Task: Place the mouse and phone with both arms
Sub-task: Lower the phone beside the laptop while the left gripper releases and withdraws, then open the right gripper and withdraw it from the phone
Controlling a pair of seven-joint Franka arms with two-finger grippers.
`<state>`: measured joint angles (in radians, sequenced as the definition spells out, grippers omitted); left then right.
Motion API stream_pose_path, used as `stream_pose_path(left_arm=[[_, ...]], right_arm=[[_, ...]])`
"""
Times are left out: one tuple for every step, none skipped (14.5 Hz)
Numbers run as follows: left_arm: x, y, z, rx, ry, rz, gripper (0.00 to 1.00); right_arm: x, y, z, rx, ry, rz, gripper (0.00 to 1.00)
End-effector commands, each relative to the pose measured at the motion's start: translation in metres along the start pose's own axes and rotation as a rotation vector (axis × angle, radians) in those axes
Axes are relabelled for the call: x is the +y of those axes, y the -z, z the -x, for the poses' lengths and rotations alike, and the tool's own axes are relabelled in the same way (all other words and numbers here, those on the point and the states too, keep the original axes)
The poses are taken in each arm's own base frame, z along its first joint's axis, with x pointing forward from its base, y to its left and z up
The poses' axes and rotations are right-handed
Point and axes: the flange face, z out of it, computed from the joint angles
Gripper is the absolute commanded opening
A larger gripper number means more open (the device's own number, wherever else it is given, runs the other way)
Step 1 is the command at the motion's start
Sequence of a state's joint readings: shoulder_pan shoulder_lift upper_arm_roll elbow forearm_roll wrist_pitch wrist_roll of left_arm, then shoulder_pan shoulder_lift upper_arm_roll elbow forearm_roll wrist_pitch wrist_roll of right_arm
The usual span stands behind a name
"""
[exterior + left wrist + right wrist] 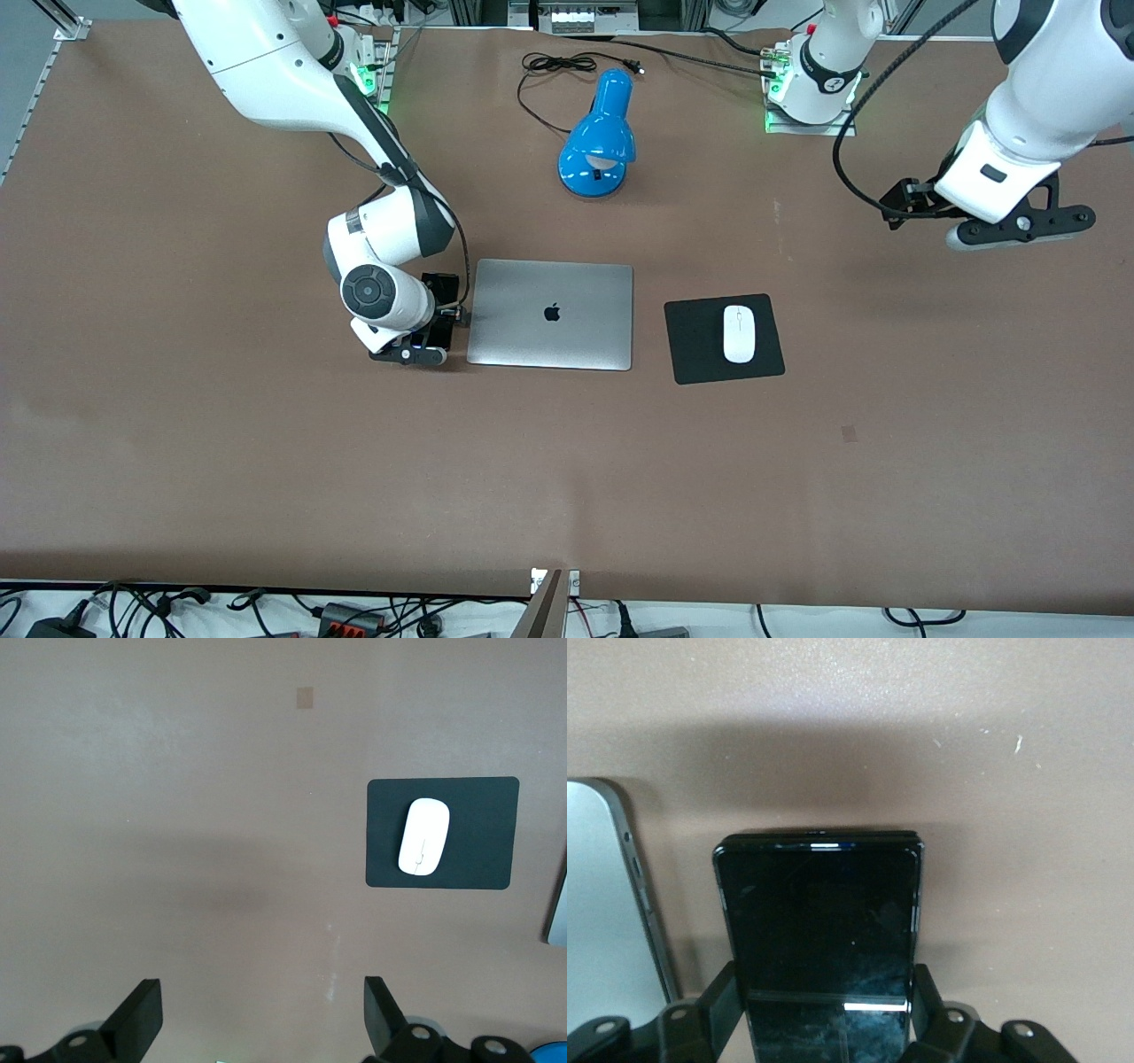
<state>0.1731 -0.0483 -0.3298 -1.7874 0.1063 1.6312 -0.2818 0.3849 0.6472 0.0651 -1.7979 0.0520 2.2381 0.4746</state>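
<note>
Phone (819,921) sits flat on table (266,461), just beside laptop (550,314) on the side toward the right arm's end, long edge parallel to the laptop's edge, a thin strip of table between them. Right gripper (436,321) is down low over the phone; in the right wrist view its claw (824,988) straddles one end of the phone, one finger (718,1001) against each long edge, and the claw is opening and letting go of the phone. Glossy face up, no tilt visible.

Mouse (739,333) lies on black pad (700,346), roughly centred, long axis running near-to-far. Pad is beside the laptop toward the left arm's end, close but not touching. Nothing touches the mouse.

Left gripper (997,229) waits up in the air over bare table near the left arm's end, well apart from the pad. Left wrist view shows its claw (261,1001) wide and empty, both fingers (142,1014) spread, mouse (423,836) and pad (478,833) seen from above.

Blue lamp (600,142) stands farther from the camera than the laptop, black cord trailing toward the bases.
</note>
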Motion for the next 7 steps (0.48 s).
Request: stream_pose_path(left_arm=[[-0.001, -0.006, -0.006, -0.008, -0.013, 0.016, 1.00], [-0.003, -0.007, -0.007, -0.009, 0.001, 0.016, 1.00], [-0.010, -0.004, -0.009, 0.005, 0.013, 0.013, 1.00], [-0.014, 0.002, -0.011, 0.019, 0.019, 0.017, 1.00], [-0.023, 0.006, -0.013, 0.023, 0.030, 0.028, 1.00], [-0.029, 0.006, -0.015, 0.022, 0.038, 0.032, 1.00], [-0.031, 0.007, -0.014, 0.019, 0.034, 0.037, 1.00]], right_arm=[[-0.005, 0.015, -0.004, 0.018, 0.005, -0.021, 1.00], [-0.006, 0.043, -0.007, 0.057, 0.013, -0.036, 1.00], [-0.005, 0.066, -0.006, 0.078, 0.015, -0.039, 1.00], [-0.002, 0.097, -0.003, 0.096, 0.017, -0.038, 1.00], [0.003, 0.128, -0.005, 0.113, 0.029, -0.028, 1.00], [0.011, 0.158, -0.008, 0.119, 0.055, -0.007, 1.00], [0.024, 0.194, -0.014, 0.125, 0.083, 0.012, 1.00]])
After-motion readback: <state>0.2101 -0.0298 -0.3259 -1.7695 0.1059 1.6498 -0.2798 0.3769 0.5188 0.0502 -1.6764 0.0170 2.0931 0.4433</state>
